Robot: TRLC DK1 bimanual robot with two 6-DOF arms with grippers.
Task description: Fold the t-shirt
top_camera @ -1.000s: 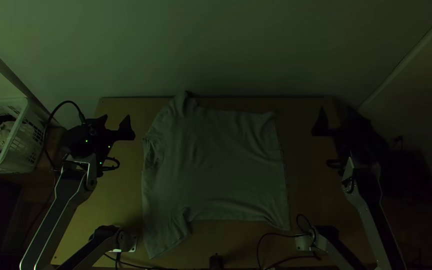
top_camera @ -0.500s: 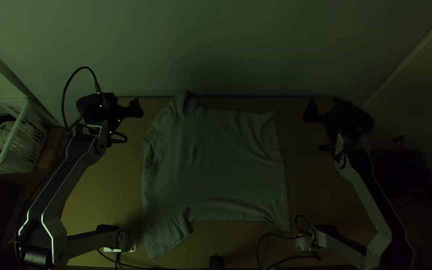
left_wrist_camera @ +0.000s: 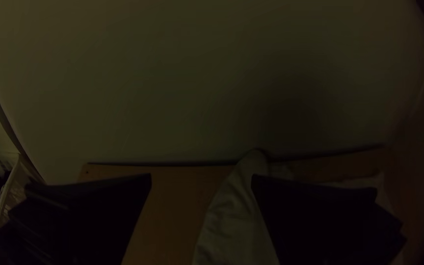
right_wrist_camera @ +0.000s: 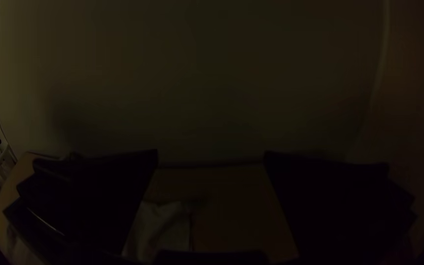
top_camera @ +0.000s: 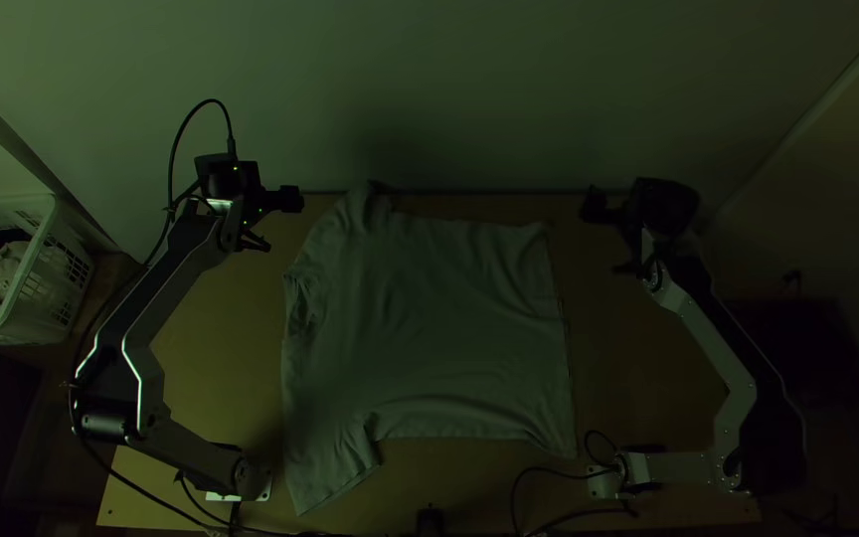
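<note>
"Where is the t-shirt (top_camera: pixel 439 328)?"

"On the bench (top_camera: pixel 216 368), around the middle, spread out with soft wrinkles. Its neck opening (top_camera: pixel 302 303) is on the left, and the hem (top_camera: pixel 565 373) runs down the right."

"And the sleeves?"

"One sleeve (top_camera: pixel 358 211) points to the far edge of the bench and reaches it. The other sleeve (top_camera: pixel 335 475) angles toward the near edge."

"What about the left tool (top_camera: pixel 291 200)?"

"It's by the bench's far edge, just left of the far sleeve. Its own wrist view has the two black fingers (left_wrist_camera: pixel 315 213) spread wide, with part of that sleeve seen in the gap."

"Same story for the right tool (top_camera: pixel 594 206)?"

"Pretty much. It's near the far edge too, a bit right of the far end of the hem. Its fingers (right_wrist_camera: pixel 334 206) stand well apart, with bare bench and a piece of pale cloth seen between them."

"How high are they above the bench?"

"Can't tell, really."

"Anything off to the side?"

"A white plastic basket (top_camera: pixel 55 231) beyond the left side of the bench, with pale cloth (top_camera: pixel 5 267) and something dark in it. There's also a black cable (top_camera: pixel 539 467) near the right arm's base."
</note>
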